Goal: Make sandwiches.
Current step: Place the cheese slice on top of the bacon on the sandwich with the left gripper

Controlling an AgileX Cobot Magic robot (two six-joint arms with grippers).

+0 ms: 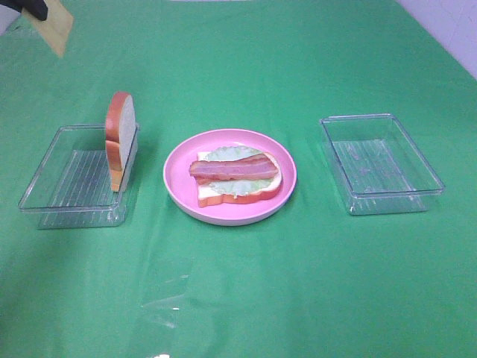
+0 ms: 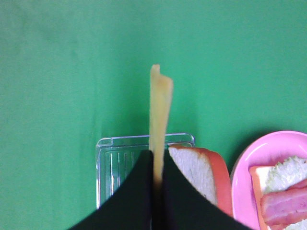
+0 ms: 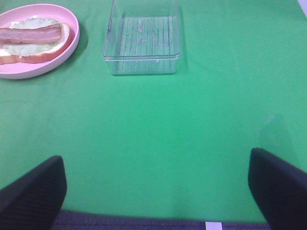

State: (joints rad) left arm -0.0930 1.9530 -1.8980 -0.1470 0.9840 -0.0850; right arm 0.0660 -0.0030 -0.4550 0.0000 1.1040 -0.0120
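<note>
The left gripper (image 2: 157, 154) clamps a thin yellow cheese square (image 2: 160, 100) on edge. The bread, lettuce and bacon stack (image 1: 237, 173) on the round pink plate (image 1: 177, 186) lies below it, to its right.

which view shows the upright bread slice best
Exterior high: the whole bread slice stands on edge in the left tray. Left wrist shows only part, behind the left gripper; right wrist misses it.
</note>
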